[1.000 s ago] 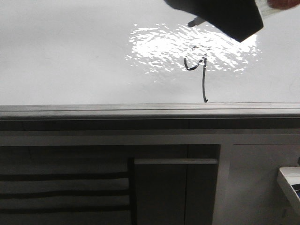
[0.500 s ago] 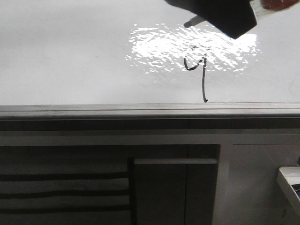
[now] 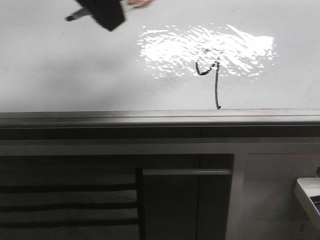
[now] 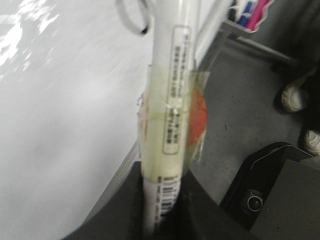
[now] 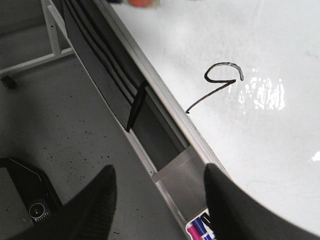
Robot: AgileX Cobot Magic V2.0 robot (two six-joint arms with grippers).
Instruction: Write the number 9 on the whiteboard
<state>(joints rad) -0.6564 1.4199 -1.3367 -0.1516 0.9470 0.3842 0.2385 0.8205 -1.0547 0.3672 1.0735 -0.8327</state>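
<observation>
Number 9 looks done on the whiteboard: in the front view there's a small open loop sitting in the glare patch and a long tail running down almost to the grey edge strip. What changed is the marker. A second ago it hung right above the loop at the top right, and now it and the left pincer have swung way over to the top left, well apart from the stroke, tip off the digit. I'd read that as the writing being finished and the arm pulling away. Left wrist view: the left pincer is pinching the white marker, which has tape wrapped round it with an orange blob under the tape; the board fills one side of the shot, and part of the 9 is visible at the top here. Right wrist view: the right pincer is spread wide, holding nothing, out over the floor beside the board edge, with the 9 clear of it, past the edge strip. Some markers sit in the tray near it.
</observation>
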